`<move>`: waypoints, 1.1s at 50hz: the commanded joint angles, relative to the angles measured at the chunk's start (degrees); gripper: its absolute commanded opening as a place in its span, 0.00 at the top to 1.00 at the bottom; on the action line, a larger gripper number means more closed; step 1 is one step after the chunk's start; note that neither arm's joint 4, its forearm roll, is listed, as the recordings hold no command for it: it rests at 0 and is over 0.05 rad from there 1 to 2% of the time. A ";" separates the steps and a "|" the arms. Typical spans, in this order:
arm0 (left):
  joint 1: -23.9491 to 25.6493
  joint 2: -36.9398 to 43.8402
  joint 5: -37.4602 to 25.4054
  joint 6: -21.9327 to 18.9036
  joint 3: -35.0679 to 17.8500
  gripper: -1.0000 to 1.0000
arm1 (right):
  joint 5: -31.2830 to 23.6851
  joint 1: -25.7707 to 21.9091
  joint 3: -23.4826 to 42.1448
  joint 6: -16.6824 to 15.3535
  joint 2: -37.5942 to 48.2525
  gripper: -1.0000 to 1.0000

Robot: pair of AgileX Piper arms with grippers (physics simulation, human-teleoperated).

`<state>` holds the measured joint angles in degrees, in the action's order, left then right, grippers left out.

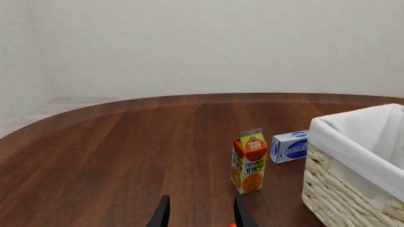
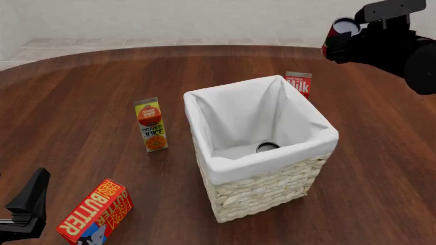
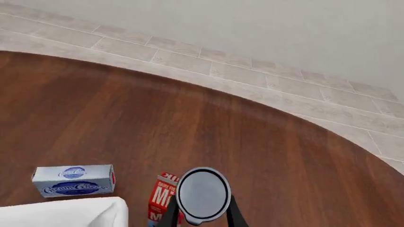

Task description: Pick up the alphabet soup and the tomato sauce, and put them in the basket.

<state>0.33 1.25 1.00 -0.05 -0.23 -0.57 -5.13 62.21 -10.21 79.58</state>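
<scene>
Nearest us, our left gripper [image 2: 27,206] idles unclenched at the table's near edge, while our right gripper [image 2: 344,43], grasping the tomato sauce [image 2: 338,38] high near the far right edge, should centre over the basket [image 2: 272,186], where a can already lies, before releasing.

The table [image 2: 81,97] is dark reddish wood, smooth with a soft sheen. The basket [image 2: 262,191] is rough pale wicker, lined in matt white cloth [image 2: 238,117]. The can [image 3: 203,193] between the right gripper's [image 3: 203,218] black fingers has a smooth, dull grey metal-looking top. Below that gripper, the milk carton [image 3: 161,198] and cream cheese box [image 3: 74,180] look like printed card, as does the juice carton [image 1: 249,161] ahead of the left gripper [image 1: 200,213].
</scene>
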 commanded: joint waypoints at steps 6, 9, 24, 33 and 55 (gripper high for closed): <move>0.00 0.00 0.00 0.00 0.00 0.00 | -2.42 -5.46 1.00 0.55 -3.41 1.00; 0.00 0.00 0.00 0.00 0.00 0.00 | -2.85 -6.46 1.05 0.40 -3.91 1.00; 0.00 0.00 0.00 0.00 0.00 0.00 | -4.59 -10.24 0.85 0.44 -5.26 1.00; 0.00 0.00 0.00 0.00 0.00 0.00 | -6.06 -13.78 0.96 0.47 -6.06 1.00; 0.00 0.00 0.00 0.00 0.00 0.00 | -8.93 -20.18 1.04 1.01 -6.93 1.00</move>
<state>0.33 1.25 1.00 -0.05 -0.23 -8.19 -22.45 63.26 -10.58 73.28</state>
